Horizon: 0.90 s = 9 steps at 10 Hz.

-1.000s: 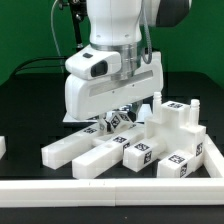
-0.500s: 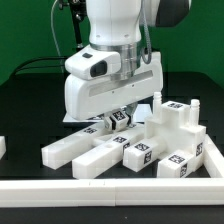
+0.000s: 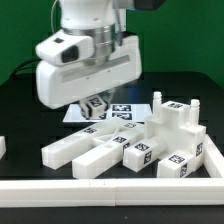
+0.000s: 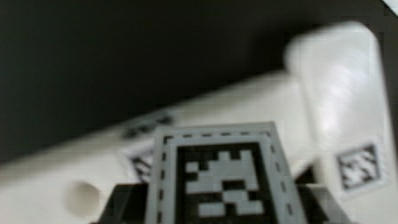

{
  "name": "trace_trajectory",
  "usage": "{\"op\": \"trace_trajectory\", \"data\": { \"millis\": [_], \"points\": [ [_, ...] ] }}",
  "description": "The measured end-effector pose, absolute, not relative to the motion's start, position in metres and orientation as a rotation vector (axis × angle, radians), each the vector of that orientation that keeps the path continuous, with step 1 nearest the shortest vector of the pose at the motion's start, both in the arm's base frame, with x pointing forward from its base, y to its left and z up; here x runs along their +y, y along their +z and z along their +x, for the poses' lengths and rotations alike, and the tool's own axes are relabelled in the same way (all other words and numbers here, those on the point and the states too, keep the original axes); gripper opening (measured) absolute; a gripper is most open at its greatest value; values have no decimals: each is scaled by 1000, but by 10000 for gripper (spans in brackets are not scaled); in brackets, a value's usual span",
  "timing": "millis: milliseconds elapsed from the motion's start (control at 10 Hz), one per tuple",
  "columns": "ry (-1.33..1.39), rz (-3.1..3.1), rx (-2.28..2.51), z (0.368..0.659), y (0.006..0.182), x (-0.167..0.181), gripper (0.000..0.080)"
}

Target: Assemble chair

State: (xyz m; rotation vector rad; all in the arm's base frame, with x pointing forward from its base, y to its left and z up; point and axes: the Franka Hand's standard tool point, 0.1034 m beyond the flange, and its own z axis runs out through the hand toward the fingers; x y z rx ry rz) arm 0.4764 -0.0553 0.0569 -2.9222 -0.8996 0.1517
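Black table (image 3: pixel 18 118), gripper (image 3: pixel 96 101) aloft w/ tagged part (image 4: pixel 222 172)

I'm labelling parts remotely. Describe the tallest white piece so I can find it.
Start at the pile of white parts on the exterior view's right. At its back rises the blocky piece, the only one with upright pegs on top.

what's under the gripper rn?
The gripper holds a tagged white part; below it lies the marker board. The gripper's body hides the board's far part.
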Motion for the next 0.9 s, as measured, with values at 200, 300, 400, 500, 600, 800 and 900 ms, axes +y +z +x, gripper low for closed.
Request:
{"op": "trace_trajectory", "data": {
  "millis": [200, 300, 400, 500, 600, 800, 900],
  "points": [
    [147, -2932, -880, 474, 55, -60, 275],
    [149, -2932, -879, 474, 55, -60, 276],
    [150, -2932, -878, 474, 54, -61, 276],
    [150, -2930, -879, 473, 53, -62, 276],
    [156, -2929, -884, 465, 49, -73, 276],
    [135, -2931, -931, 442, 38, -105, 276],
    [125, -2940, -921, 431, 32, -118, 276]
  ]
}}
